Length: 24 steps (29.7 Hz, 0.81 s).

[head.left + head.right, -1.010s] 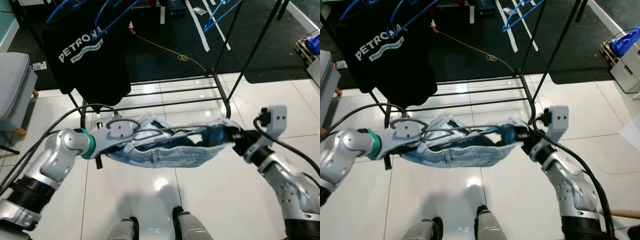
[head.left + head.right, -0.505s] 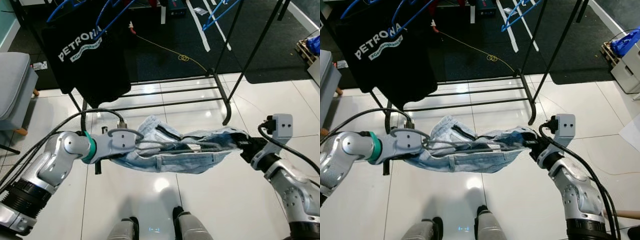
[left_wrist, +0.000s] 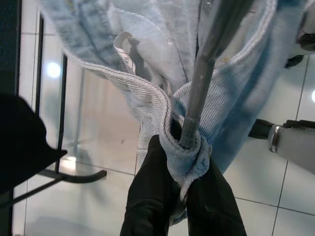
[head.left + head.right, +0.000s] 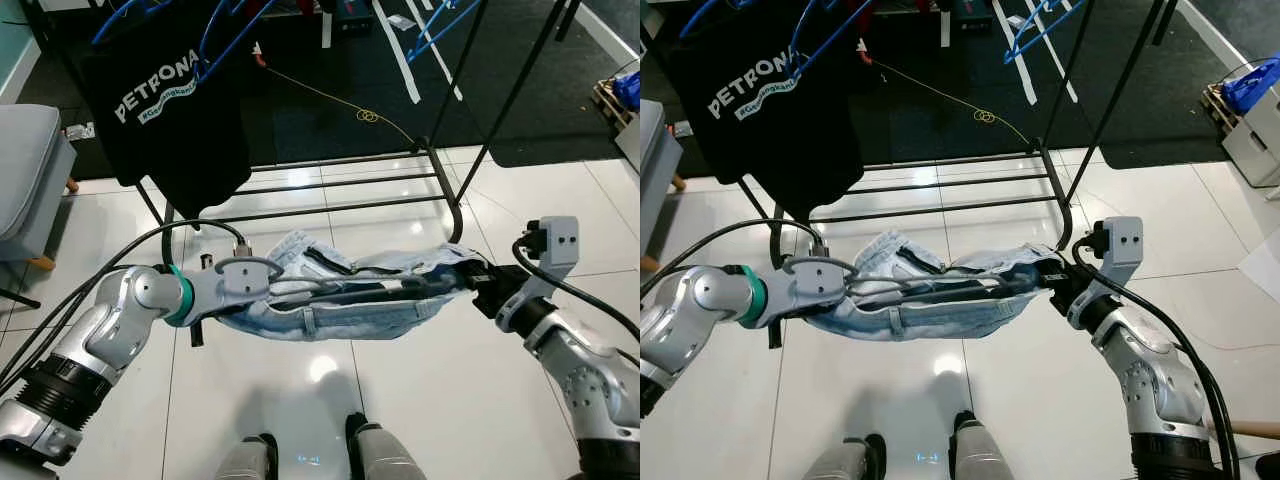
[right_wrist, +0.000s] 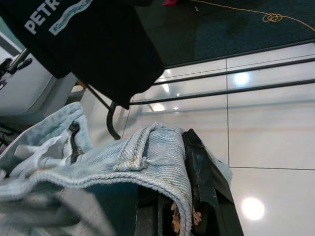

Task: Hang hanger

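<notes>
The left gripper point(image 3: 182, 191) and right gripper point(image 5: 189, 206) each pinch one end of light denim jeans point(image 4: 340, 300) draped over a grey hanger point(image 4: 300, 285), held level above the floor. To hang it well, I judge both must lift together, keeping the hook point(image 4: 245, 268) free for the black clothes rack point(image 4: 440, 170). Glossy white floor tiles point(image 4: 420, 390) meet dark carpet point(image 4: 330, 90), where a black printed T-shirt point(image 4: 170, 100) hangs.

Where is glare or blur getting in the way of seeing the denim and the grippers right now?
Eye views: sharp, with ceiling-light glare spots on the white floor tiles, none on the denim garment. Left wrist view: left gripper fingers dark but distinct, denim near the top soft. Right wrist view: close denim at the right gripper blurred, one floor glare spot.
</notes>
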Motion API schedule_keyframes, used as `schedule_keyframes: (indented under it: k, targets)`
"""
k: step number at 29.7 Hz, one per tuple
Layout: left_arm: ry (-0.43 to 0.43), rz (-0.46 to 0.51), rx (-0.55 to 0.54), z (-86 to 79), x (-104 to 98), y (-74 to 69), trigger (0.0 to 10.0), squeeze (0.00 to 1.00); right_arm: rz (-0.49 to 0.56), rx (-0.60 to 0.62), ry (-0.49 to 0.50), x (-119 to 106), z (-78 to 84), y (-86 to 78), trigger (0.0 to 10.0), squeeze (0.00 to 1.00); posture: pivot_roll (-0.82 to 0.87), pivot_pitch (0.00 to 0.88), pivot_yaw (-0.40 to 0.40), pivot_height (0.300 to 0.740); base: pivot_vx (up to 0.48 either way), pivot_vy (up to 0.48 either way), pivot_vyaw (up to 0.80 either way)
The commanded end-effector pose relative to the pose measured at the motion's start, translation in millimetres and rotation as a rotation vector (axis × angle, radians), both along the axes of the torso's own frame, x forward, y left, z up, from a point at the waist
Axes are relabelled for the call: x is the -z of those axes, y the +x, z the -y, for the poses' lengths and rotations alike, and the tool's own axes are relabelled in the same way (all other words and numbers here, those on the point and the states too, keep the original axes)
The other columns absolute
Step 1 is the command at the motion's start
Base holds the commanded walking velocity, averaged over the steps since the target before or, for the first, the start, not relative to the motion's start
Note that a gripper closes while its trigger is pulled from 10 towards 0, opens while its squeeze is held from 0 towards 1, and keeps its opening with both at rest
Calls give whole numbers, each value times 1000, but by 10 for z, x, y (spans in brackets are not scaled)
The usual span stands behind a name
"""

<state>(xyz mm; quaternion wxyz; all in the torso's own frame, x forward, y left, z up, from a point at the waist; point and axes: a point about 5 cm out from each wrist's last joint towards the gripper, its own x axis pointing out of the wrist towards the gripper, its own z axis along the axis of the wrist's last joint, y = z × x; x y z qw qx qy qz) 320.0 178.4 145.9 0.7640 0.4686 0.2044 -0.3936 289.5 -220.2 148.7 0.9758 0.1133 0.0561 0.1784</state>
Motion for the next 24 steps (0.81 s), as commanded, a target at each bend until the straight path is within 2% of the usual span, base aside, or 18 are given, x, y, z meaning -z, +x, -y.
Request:
schedule_keyframes:
  k: [1, 6, 10, 14, 19, 21, 23, 24]
  targets:
    - [58, -35, -69, -164, 84, -9, 0, 0, 18, 6, -1, -39, 39, -37, 0, 0, -52, 149, 72, 740, 0, 0, 0]
    - [94, -54, -48, -178, 120, -31, 0, 0, 17, -3, -4, -40, 23, -34, 0, 0, -52, 150, 71, 740, 0, 0, 0]
    - [170, -103, -24, -212, 226, -81, 0, 0, 22, -20, -5, -77, -2, -31, 0, 0, -54, 151, 72, 740, 0, 0, 0]
    - [196, -124, -29, -222, 285, -93, 0, 0, 28, -35, -3, -105, -39, -30, 0, 0, -55, 151, 72, 740, 0, 0, 0]
    - [223, -135, -63, -214, 324, -66, 0, 0, 45, -88, 6, -180, -209, -17, 0, 0, -56, 152, 71, 740, 0, 0, 0]
    - [223, -135, -63, -214, 324, -66, 0, 0, 45, -88, 6, -180, -209, -17, 0, 0, -56, 152, 71, 740, 0, 0, 0]
    - [227, -140, -91, -205, 327, -43, 0, 0, 20, -127, -21, -170, -336, -17, 0, 0, -53, 154, 70, 740, 0, 0, 0]
    - [227, -140, -91, -205, 327, -43, 0, 0, 20, -127, -21, -170, -336, -17, 0, 0, -53, 154, 70, 740, 0, 0, 0]
